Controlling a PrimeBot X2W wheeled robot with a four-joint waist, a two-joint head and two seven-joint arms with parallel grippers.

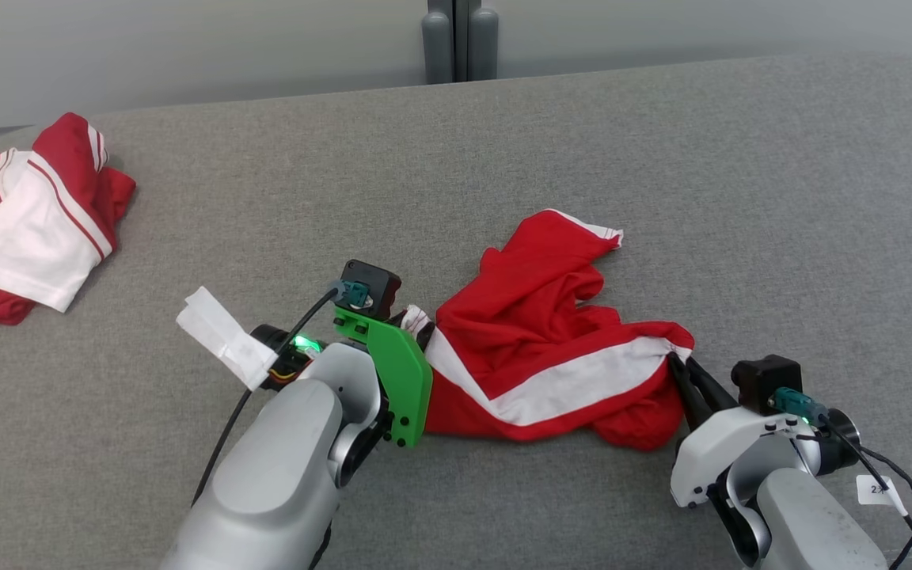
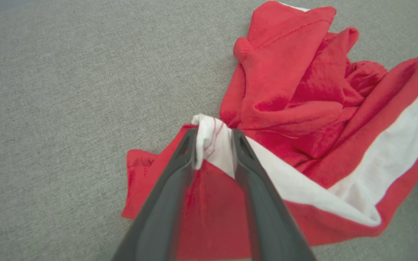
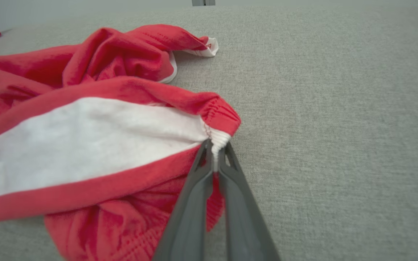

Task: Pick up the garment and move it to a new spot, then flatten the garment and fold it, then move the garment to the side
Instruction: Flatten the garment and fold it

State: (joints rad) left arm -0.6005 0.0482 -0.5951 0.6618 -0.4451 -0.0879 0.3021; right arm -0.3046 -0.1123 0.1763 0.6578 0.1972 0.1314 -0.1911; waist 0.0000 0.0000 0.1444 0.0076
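Head view: garment (image 1: 535,356) lies crumpled on the grey table (image 1: 662,158), near the middle, between both arms. The left gripper (image 1: 416,321) is at its left end, mostly hidden behind the green plate. The right gripper (image 1: 674,360) is at its right end. A second folded garment (image 1: 28,222) sits well apart at far left, so you have room.

Left wrist view: the jaws stand partly apart with the bunched white hem corner between them. I can't tell if they bite. Before you lift, make sure both layers of the hem sit well between the fingers (image 2: 180,163), not just the tip of the fold.

Right wrist view: the jaws are clamped tight on the white ribbed corner and the grip looks solid. My read is that this is the two-corner pickup. Raise both ends together and level, then spread them apart gently so the striped band goes taut without pulling a corner free.
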